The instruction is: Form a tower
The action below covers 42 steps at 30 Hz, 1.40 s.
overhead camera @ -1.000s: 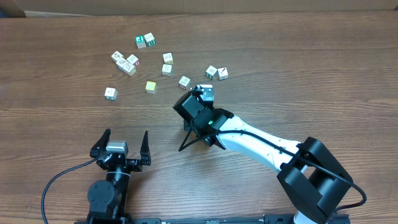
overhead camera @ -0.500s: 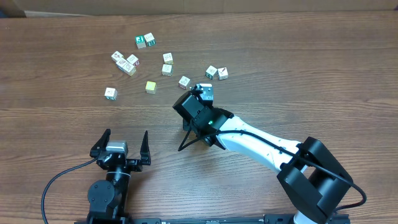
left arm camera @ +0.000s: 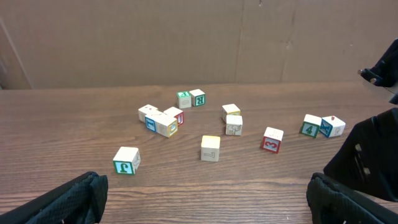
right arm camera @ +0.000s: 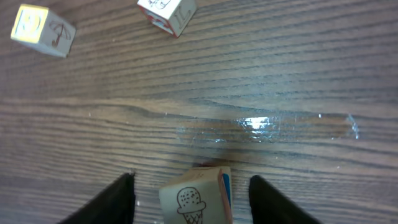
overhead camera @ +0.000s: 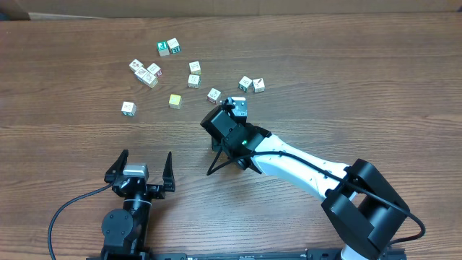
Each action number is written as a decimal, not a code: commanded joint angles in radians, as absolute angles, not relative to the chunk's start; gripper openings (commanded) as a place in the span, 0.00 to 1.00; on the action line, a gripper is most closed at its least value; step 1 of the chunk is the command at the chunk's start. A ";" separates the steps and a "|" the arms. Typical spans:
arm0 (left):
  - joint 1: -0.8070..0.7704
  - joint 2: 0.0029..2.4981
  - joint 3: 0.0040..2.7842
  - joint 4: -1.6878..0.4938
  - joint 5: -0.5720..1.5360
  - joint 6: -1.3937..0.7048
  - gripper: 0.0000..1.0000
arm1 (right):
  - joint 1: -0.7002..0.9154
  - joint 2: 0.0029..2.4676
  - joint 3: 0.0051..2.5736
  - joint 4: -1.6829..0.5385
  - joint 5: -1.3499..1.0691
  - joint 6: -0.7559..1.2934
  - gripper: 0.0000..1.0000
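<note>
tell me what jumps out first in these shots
The white right arm cuts diagonally across the wooden table, its right gripper open on either side of an ice-cream cube near the middle. Beyond it, small picture cubes lie scattered toward the far side, with one yellow-topped cube among them.

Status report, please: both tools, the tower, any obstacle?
Left tool open. Right tool open around pale wooden ice-cream-picture cube, not touching it. Anything beneath it hidden. Loose pale wooden cubes lie apart, nothing blocking.
</note>
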State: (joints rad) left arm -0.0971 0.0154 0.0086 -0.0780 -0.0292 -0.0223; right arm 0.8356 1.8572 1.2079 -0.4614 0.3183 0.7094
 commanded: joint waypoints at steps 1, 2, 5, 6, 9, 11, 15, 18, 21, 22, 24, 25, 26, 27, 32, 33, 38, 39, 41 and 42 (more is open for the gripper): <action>-0.090 0.004 0.005 -0.076 -0.017 -0.007 0.99 | 0.842 1.863 1.200 -0.451 0.324 0.707 0.62; -0.090 0.004 0.005 -0.076 -0.017 -0.007 1.00 | 0.842 1.863 1.199 -0.450 0.324 0.707 0.64; -0.090 0.004 0.005 -0.076 -0.017 -0.007 1.00 | 0.842 1.865 1.198 -0.456 0.320 0.707 0.64; -0.090 0.004 0.005 -0.076 -0.017 -0.007 1.00 | 0.842 1.865 1.198 -0.458 0.320 0.707 0.64; -0.090 0.004 0.005 -0.076 -0.017 -0.007 1.00 | 0.842 1.871 1.198 -0.466 0.309 0.707 0.64; -0.090 0.004 0.005 -0.076 -0.017 -0.007 0.99 | 0.842 1.882 1.198 -0.471 0.306 0.707 0.63; -0.090 0.004 0.005 -0.076 -0.017 -0.007 0.99 | 0.842 1.902 1.198 -0.468 0.306 0.707 0.59; -0.090 0.004 0.005 -0.076 -0.017 -0.007 0.99 | 0.842 1.907 1.198 -0.468 0.306 0.707 0.55; -0.090 0.004 0.005 -0.076 -0.017 -0.007 1.00 | 0.842 1.907 1.198 -0.463 0.306 0.707 0.51; -0.090 0.004 0.005 -0.076 -0.018 -0.007 1.00 | 0.842 1.907 1.198 -0.461 0.306 0.707 0.51; -0.090 0.004 0.005 -0.076 -0.017 -0.007 0.99 | 0.842 1.907 1.200 -0.462 0.306 0.707 0.50; -0.090 0.004 0.005 -0.076 -0.017 -0.007 1.00 | 0.842 1.907 1.200 -0.461 0.306 0.707 0.50; -0.090 0.004 0.005 -0.076 -0.017 -0.007 1.00 | 0.842 1.907 1.200 -0.462 0.306 0.707 0.50; -0.090 0.004 0.005 -0.076 -0.017 -0.007 0.99 | 0.842 1.907 1.200 -0.462 0.306 0.707 0.50; -0.090 0.004 0.005 -0.076 -0.017 -0.007 1.00 | 0.842 1.906 1.201 -0.464 0.306 0.707 0.44; -0.090 0.004 0.005 -0.076 -0.017 -0.007 1.00 | 0.842 1.906 1.205 -0.471 0.306 0.707 0.43; -0.090 0.004 0.005 -0.076 -0.017 -0.007 1.00 | 0.842 1.906 1.221 -0.488 0.307 0.707 0.41; -0.090 0.004 0.005 -0.076 -0.018 -0.007 1.00 | 0.842 1.906 1.221 -0.488 0.307 0.707 0.40; -0.090 0.004 0.005 -0.076 -0.017 -0.007 0.99 | 0.842 1.906 1.221 -0.488 0.307 0.707 0.40; -0.090 0.004 0.005 -0.076 -0.018 -0.007 0.99 | 0.842 1.906 1.221 -0.488 0.307 0.707 0.40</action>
